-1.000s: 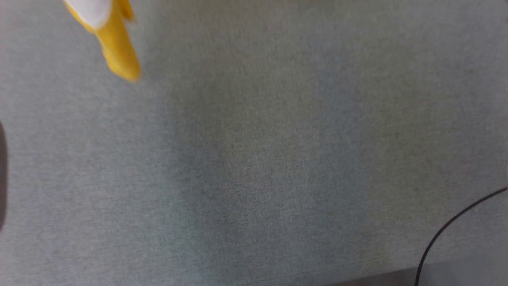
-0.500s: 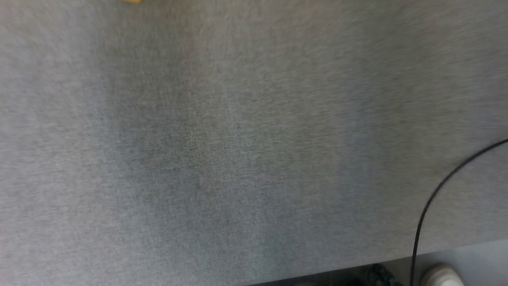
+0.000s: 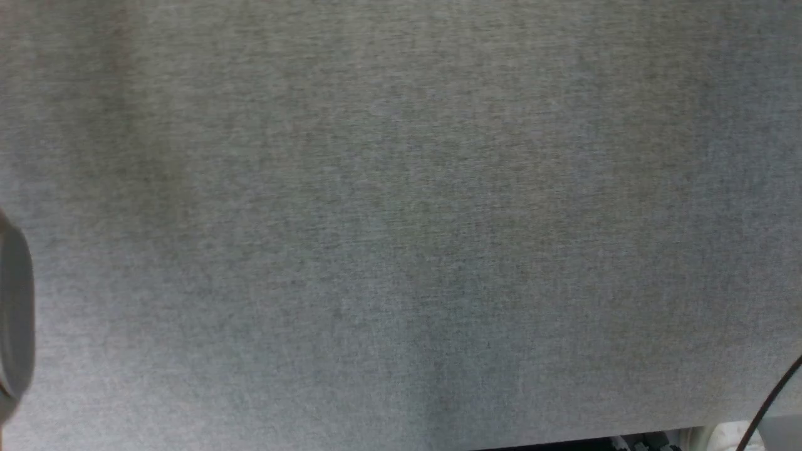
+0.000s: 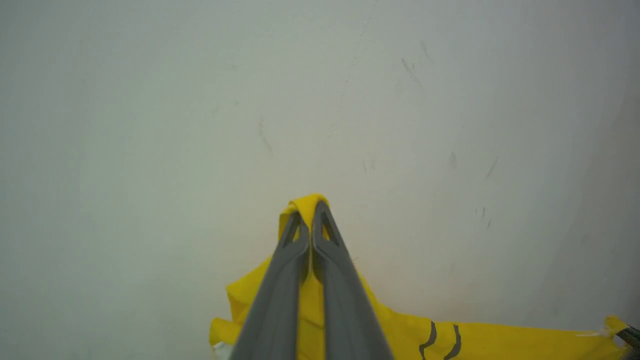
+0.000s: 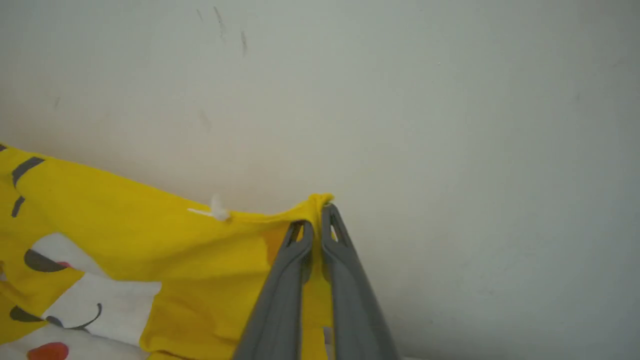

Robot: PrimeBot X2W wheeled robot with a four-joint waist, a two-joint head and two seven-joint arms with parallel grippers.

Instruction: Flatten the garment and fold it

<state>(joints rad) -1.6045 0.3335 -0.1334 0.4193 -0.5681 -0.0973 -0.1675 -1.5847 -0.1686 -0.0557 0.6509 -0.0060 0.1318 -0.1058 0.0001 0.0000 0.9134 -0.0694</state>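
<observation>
Head view, from left to right: a blurred pale rounded part (image 3: 14,313) sits at the left edge. A grey woven cloth surface (image 3: 401,219) spreads across the middle. A thin black cable (image 3: 774,394) curves in at the lower right corner.

Left wrist view: the left gripper (image 4: 311,212) rises from the bottom centre. Its two dark fingers are pressed together, pinching a small fold of the garment (image 4: 500,342), a bright yellow T-shirt. The fold pokes out just above the fingertips. The rest of the fabric hangs below the fingers and stretches along the bottom edge to the right, where two short black stripes (image 4: 440,341) show. Behind is a pale surface (image 4: 200,100) with faint scuff marks.

Right wrist view: yellow fabric fills the lower left, printed with white patches (image 5: 100,300), black curved lines and a red dot (image 5: 47,351). Its top edge runs taut to the right gripper (image 5: 317,215) at the centre. That gripper's fingers are closed tight on the edge of the shirt.
</observation>
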